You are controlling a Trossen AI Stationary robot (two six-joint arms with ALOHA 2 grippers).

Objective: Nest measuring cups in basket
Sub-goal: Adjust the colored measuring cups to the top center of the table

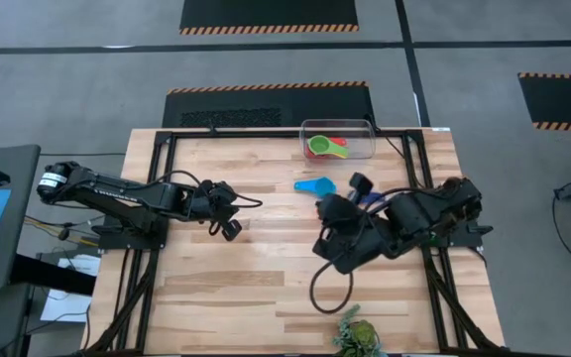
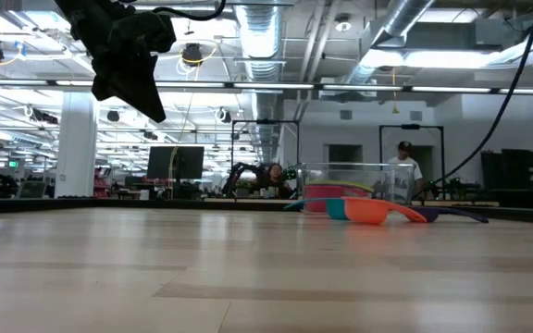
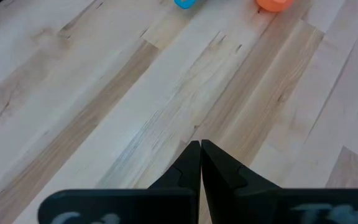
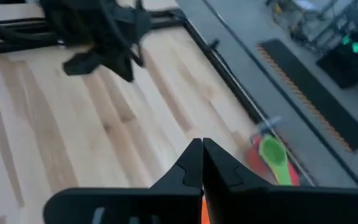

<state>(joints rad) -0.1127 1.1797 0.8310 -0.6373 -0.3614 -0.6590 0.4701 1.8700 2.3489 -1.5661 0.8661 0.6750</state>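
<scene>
Counting two cups in basket

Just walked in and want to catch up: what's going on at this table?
Two robot arms are nesting measuring cups in a clear basket at the table's far edge. A green cup already sits on a red one inside it. A light blue cup lies on the table just in front of the basket, with an orange cup and a dark blue one beside it. The right gripper hovers near those cups, fingers shut, holding nothing visible. The left gripper waits over the table's middle, also shut and empty.
</scene>
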